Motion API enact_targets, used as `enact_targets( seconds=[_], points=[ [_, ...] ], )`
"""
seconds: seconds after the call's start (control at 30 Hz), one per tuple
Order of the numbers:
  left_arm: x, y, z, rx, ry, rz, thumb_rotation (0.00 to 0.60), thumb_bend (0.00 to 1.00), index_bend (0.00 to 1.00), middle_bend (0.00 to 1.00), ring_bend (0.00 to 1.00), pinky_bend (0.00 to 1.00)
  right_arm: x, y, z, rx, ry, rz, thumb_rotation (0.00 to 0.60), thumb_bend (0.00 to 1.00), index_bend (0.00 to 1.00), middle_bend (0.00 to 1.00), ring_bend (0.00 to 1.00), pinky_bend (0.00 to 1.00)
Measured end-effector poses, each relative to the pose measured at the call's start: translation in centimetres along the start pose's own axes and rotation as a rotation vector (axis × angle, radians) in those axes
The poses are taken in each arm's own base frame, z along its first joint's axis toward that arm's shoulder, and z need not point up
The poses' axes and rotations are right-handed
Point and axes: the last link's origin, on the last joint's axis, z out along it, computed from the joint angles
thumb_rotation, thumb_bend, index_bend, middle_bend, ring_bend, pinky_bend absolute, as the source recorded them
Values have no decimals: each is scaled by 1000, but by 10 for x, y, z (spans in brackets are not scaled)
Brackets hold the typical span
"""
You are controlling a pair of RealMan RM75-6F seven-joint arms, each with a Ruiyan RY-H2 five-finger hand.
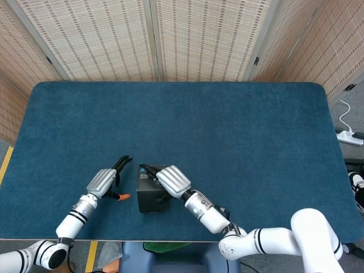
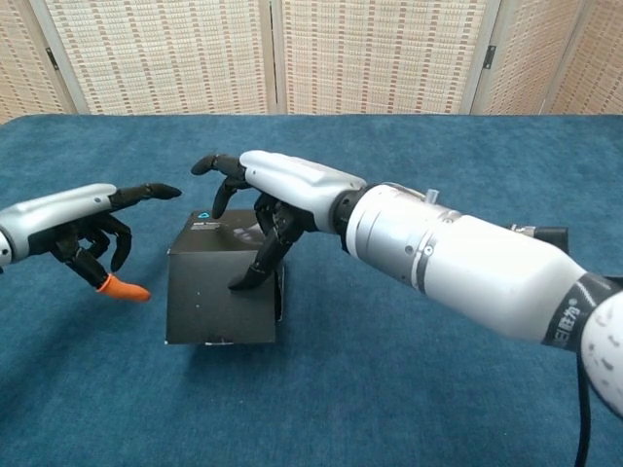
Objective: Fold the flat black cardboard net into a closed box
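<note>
The black cardboard box [image 2: 220, 292] is seen standing on the blue table [image 1: 227, 131], near the front edge and a little left of the middle. In the chest view it appears as an upright block with a dark front face and a top face that carries a small light blue mark at its far edge. At its right side a narrow dark gap is seen between two panels; whether this side is fully closed cannot be told.

The right hand [image 2: 277, 190] is placed over the top of the box. Its fingers [image 2: 255, 268] are bent downward and spread, and their tips are laid on the top face and on the upper part of the front face. The box is touched and pressed from above, but it is not enclosed by the fingers. In the head view the right hand [image 1: 172, 180] is seen covering the right half of the box [image 1: 149, 196].

The left hand [image 2: 68, 219] is held to the left of the box, apart from it, and nothing is grasped by it. Its fingers are loosely curled, with one finger stretched out toward the box and one orange fingertip [image 2: 122, 288] pointing sideways toward the box. In the head view the left hand [image 1: 104, 181] is also seen clear of the box.
</note>
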Motion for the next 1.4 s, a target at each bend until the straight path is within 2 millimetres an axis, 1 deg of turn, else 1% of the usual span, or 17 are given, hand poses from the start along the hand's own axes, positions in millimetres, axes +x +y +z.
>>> enact_targets(
  seconds=[0.13, 0.23, 0.27, 0.33, 0.43, 0.63, 0.73, 0.8, 0.87, 0.9, 0.97, 1.03, 1.13, 1.2, 1.27, 1.33, 1.4],
  points=[
    [19, 8, -9, -32, 30, -3, 600, 162, 0, 0, 644, 877, -13, 8, -1, 23, 33, -138, 600, 0, 141, 281, 702, 1000],
    [27, 12, -12, -52, 43, -23, 600, 164, 0, 0, 644, 877, -22, 13, -1, 47, 55, -236, 600, 15, 195, 322, 715, 1000],
    [28, 13, -13, -56, 45, -29, 600, 164, 0, 0, 644, 878, -24, 14, -1, 56, 63, -266, 600, 34, 217, 339, 718, 1000],
    [30, 14, -14, -63, 44, -46, 600, 164, 0, 0, 642, 878, -29, 18, -2, 74, 83, -333, 600, 130, 297, 394, 726, 1000],
    [30, 15, -16, -73, 30, -64, 600, 164, 0, 0, 634, 878, -37, 23, -2, 94, 103, -413, 600, 224, 385, 444, 729, 1000],
    [29, 14, -18, -80, 19, -85, 600, 164, 0, 0, 632, 879, -49, 31, -3, 127, 120, -525, 600, 334, 500, 565, 742, 1000],
    [30, 14, -18, -83, 23, -90, 600, 164, 0, 0, 633, 879, -52, 32, -3, 137, 132, -553, 600, 357, 514, 589, 747, 1000],
    [31, 13, -18, -83, 26, -87, 600, 163, 0, 0, 632, 879, -53, 32, -2, 140, 141, -545, 600, 360, 514, 568, 747, 1000],
    [32, 12, -18, -82, 30, -79, 600, 164, 0, 0, 627, 877, -51, 30, -3, 143, 162, -527, 600, 360, 513, 523, 747, 1000],
    [32, 12, -18, -81, 34, -73, 600, 164, 0, 0, 618, 870, -49, 30, -3, 143, 174, -518, 600, 360, 493, 476, 747, 1000],
    [33, 10, -18, -76, 44, -53, 600, 164, 0, 0, 597, 848, -43, 29, -4, 144, 206, -486, 600, 360, 409, 392, 747, 1000],
    [34, 7, -19, -68, 58, -22, 600, 164, 0, 0, 553, 796, -35, 28, -5, 149, 244, -448, 600, 359, 331, 344, 747, 1000],
    [36, 3, -21, -51, 87, 38, 600, 165, 0, 0, 509, 718, -20, 27, -10, 156, 302, -411, 600, 357, 290, 327, 746, 1000],
    [39, -1, -23, -36, 110, 78, 600, 165, 0, 0, 452, 687, -12, 29, -15, 154, 323, -398, 600, 357, 284, 326, 745, 1000],
    [42, -5, -26, -12, 138, 124, 600, 164, 0, 0, 360, 635, -2, 33, -22, 145, 339, -382, 600, 356, 283, 327, 733, 1000],
    [46, -11, -30, 16, 175, 171, 600, 165, 0, 0, 258, 548, 9, 38, -32, 126, 354, -366, 600, 357, 283, 338, 676, 1000],
    [50, -16, -35, 47, 214, 213, 600, 166, 1, 0, 205, 452, 19, 46, -44, 97, 364, -362, 600, 360, 279, 340, 552, 954]
  ],
)
